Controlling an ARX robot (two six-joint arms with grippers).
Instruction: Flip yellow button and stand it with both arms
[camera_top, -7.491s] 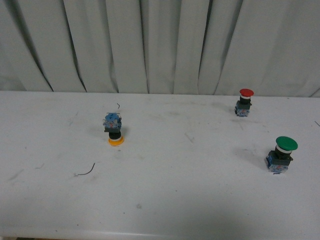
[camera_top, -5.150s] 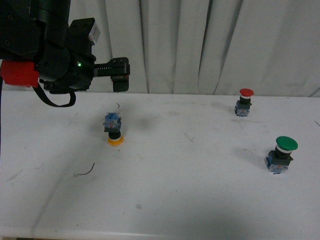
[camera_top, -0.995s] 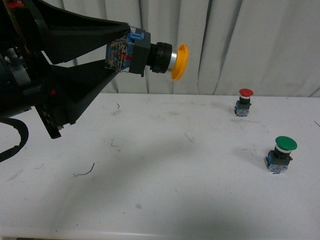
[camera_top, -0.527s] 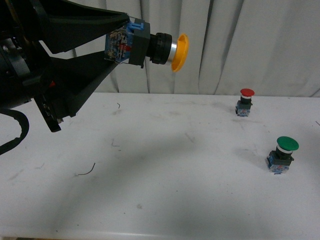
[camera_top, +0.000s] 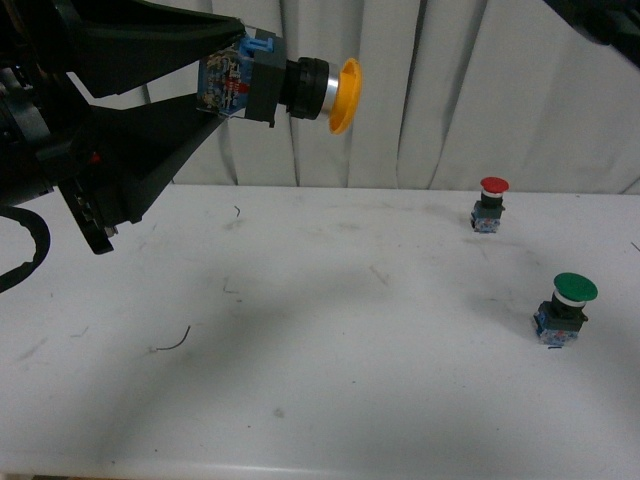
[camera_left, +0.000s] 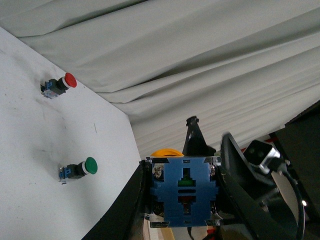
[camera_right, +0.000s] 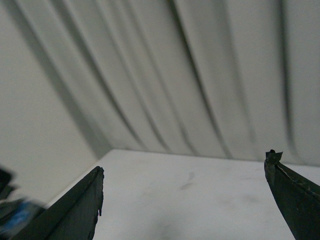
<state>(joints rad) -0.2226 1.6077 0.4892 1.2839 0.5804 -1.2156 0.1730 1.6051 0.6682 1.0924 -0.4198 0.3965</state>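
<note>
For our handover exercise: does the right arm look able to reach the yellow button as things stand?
Probably yes: the left gripper holds the yellow button aloft by its base, cap free; right gripper open.

The setting reads as a robot-manipulation test station in a lab. A plain white surface (camera_top: 330, 390), scuffed and marked, is bounded at 12 o'clock by a pleated pale curtain (camera_top: 430, 100) that hides the room behind it. Industrial panel components stand on it: a red-capped switch (camera_top: 491, 203) at 2 o'clock and a green-capped switch (camera_top: 566, 308) at 3 o'clock. At 10 o'clock a black robot arm (camera_top: 90, 150) hangs above it, its left tool (camera_top: 225, 85) clamped on the yellow button (camera_top: 300, 88).
</note>
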